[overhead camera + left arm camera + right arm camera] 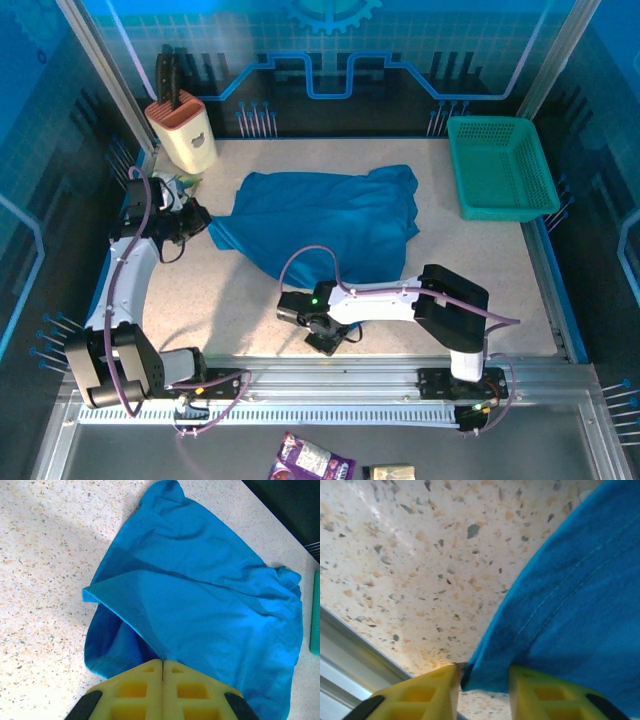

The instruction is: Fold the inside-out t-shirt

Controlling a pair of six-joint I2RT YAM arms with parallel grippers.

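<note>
Left claw (pixel 203 224) first: its two yellow fingers (pixel 135 687) are pressed flat together, no gap at all, and the blue t-shirt (pixel 200 600) runs right up to the tips, tented into a raised fold there, so that reads as a pinch on the cloth. In the overhead view this claw sits at the shirt's 9 o'clock corner. Over to the right claw (pixel 484 672): narrow gap between its fingers (pixel 435 692), and a stitched hem of the t-shirt (pixel 580 605) drops straight into that gap and fills it. Whether it is squeezed or just resting there, I cannot tell. From above, the right claw (pixel 325 343) is at the shirt's 6 o'clock, close to the metal rail (pixel 400 375), and the arm covers the meeting point of cloth and fingers. The t-shirt (pixel 330 215) itself lies rumpled on the speckled table (pixel 230 300), around the middle and leaning toward 12 o'clock, bunched along its 3 o'clock side. Containers now: a green mesh basket (pixel 500 165) at 2 o'clock, well apart from the shirt, its mesh floor in plain sight; the left wrist camera catches just a sliver of its wall, cut off by the frame edge. At 10 o'clock stands a cream holder (pixel 182 135) with dark handles (pixel 167 72) poking out of the top; what they belong to is too dim to make out. Down at 6 o'clock, beyond the rail, a purple packet (pixel 315 462) lies partly cropped.
</note>
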